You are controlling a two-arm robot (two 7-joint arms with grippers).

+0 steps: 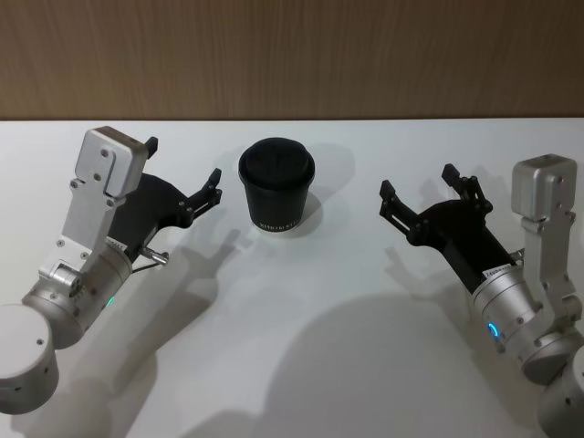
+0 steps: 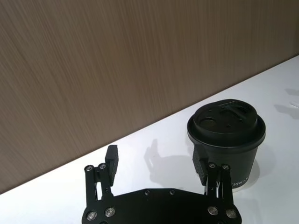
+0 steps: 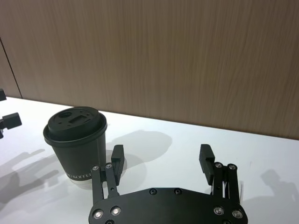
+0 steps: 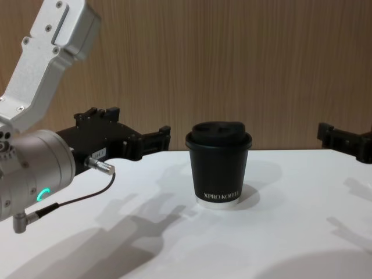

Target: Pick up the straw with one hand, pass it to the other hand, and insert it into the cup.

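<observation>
1. Two open, empty grippers: left gripper point(image 1: 184, 160), right gripper point(image 1: 418, 180).
2. Cup point(image 1: 276, 187) standing straight up between them on the table point(image 1: 301, 347).
3. Closer to the left gripper, well apart from the right.

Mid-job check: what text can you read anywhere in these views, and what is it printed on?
"XPRO KOFFEE": white lettering low on the side of the cup, clearest in the chest view.
Left-arm sticker: small white label, too small to read.
Right-arm sticker: small white label, too small to read.
</observation>
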